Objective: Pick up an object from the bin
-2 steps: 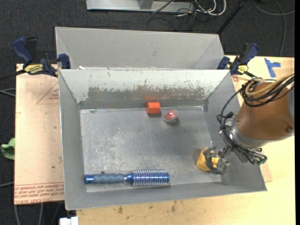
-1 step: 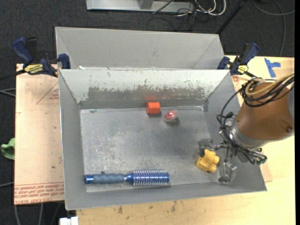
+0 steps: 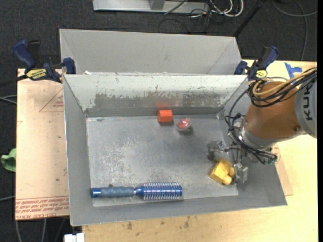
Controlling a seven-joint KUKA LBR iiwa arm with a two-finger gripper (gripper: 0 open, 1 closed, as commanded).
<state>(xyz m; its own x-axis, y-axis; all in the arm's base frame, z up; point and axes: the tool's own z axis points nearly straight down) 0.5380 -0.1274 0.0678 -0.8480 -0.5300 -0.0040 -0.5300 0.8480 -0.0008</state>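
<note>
yellow block point(image 3: 221, 174) lies in the near right corner of the bin point(image 3: 141, 155), touching the gripper point(image 3: 229, 161) above it; whether the gripper is open or closed cannot be told.

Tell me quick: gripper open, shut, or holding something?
Gripper: cannot be told; it is down at the yellow block in the lower right corner of the bin.

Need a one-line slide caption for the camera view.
Gripper down at a yellow block, right side of bin; blue brush and orange cube lie apart.
</note>
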